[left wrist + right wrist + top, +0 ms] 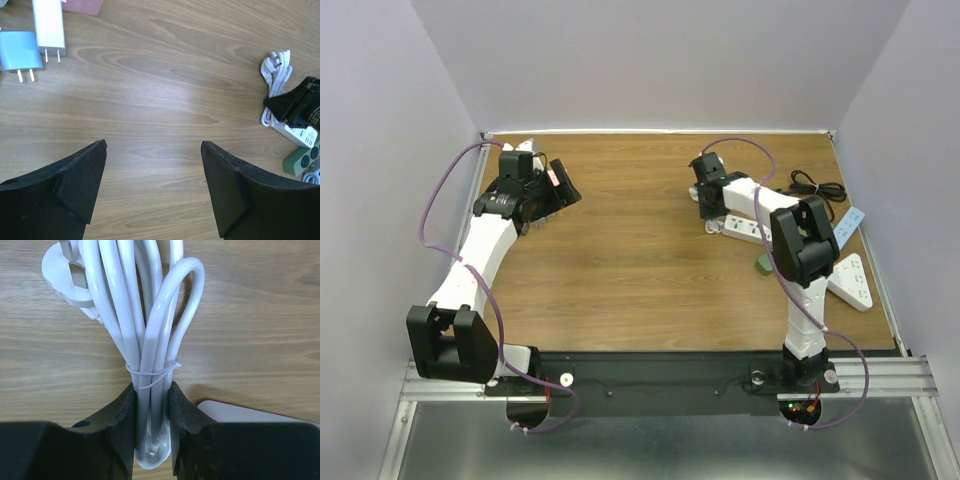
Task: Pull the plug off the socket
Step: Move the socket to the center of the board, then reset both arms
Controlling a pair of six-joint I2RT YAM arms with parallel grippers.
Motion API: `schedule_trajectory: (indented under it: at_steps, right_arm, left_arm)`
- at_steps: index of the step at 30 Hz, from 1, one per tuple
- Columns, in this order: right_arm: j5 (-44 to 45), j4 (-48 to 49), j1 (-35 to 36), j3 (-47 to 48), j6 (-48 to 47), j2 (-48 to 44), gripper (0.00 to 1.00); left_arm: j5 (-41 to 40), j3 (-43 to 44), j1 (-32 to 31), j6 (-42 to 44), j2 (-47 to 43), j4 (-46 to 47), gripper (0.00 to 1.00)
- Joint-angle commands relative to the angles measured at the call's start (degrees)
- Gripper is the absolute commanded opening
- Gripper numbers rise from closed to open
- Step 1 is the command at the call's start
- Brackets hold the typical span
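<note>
My right gripper [151, 390] is shut on a tied bundle of white cable [145, 330], its fingers pinching the loops just below the thin tie. The cable's white plug head [62, 275] lies on the wood at the bundle's far end. A corner of the white socket strip [235, 412] shows just right of the fingers. From above, the right gripper [710, 205] sits at the left end of that strip [745, 230]. The gripper hides whether a plug sits in the strip. My left gripper [154, 145] hangs open over bare wood at the back left [555, 195].
A blue charger [20, 52] and a white charger [49, 25] lie near the left gripper, with a pink item [82, 5] behind. A green adapter [764, 264], a black cord [815, 187], a light-blue strip and another white strip lie at the right.
</note>
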Motion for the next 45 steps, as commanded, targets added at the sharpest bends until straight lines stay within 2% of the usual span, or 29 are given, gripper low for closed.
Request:
schedule_trajectory:
  at_steps: [1, 9, 10, 11, 12, 15, 16, 17, 19, 26, 30, 39, 45]
  right_arm:
    - [0.3, 3.1, -1.7, -3.5, -7.0, -2.6, 0.01]
    - [3.3, 4.2, -8.2, -2.2, -12.3, -2.0, 0.01]
    - [3.3, 4.3, -9.0, -1.6, -12.1, -1.9, 0.06]
    - [4.2, 4.3, -9.3, -1.3, -11.6, -1.7, 0.11]
    - [4.5, 4.2, -9.5, -0.7, -11.2, -1.4, 0.28]
    - [1.6, 3.2, -9.5, 1.2, -9.3, -2.4, 0.58]
    - [0.7, 3.1, -9.5, 1.4, -8.4, -4.5, 0.76]
    - [-2.0, 2.9, -9.5, 1.6, -6.6, -5.5, 0.83]
    - [-5.2, 2.9, -9.5, 1.5, -5.3, -9.4, 1.0]
    - [-15.3, -0.6, -9.5, -2.0, 1.0, -21.4, 1.0]
    - [-20.8, -3.1, -9.5, -4.9, 4.5, -33.0, 1.0]
    - [-22.3, -3.4, -9.4, -10.9, 13.2, -54.4, 1.0]
    - [-24.9, -4.8, -9.5, -12.7, 15.2, -61.1, 1.0]
  left_arm:
    - [2.0, -2.2, 0.0, -0.6, -1.2, 4.8, 0.87]
    - [4.0, -6.0, 0.0, -2.2, -2.9, 7.7, 0.87]
    - [4.6, -6.9, 0.0, -2.5, -3.3, 8.6, 0.87]
    - [5.8, -7.5, 0.0, -2.8, -3.4, 9.2, 0.87]
    - [6.4, -8.3, -0.1, -3.4, -3.4, 10.2, 0.88]
    - [7.6, -8.5, -0.3, -3.6, -3.5, 10.7, 0.89]
    - [7.6, -8.6, -0.4, -3.6, -4.0, 11.3, 0.93]
    - [7.5, -8.6, -0.4, -3.6, -4.7, 11.6, 0.98]
    - [8.1, -7.9, -0.4, -2.7, -4.9, 12.5, 0.99]
    - [10.6, -2.7, -0.5, -1.0, -4.5, 12.2, 0.99]
    - [11.2, 0.6, -0.6, -0.2, -5.0, 13.0, 0.99]
    - [15.4, 7.4, -0.9, -0.5, -3.3, 17.5, 0.99]
    - [18.9, 11.0, -1.2, -0.2, -1.7, 18.3, 0.99]
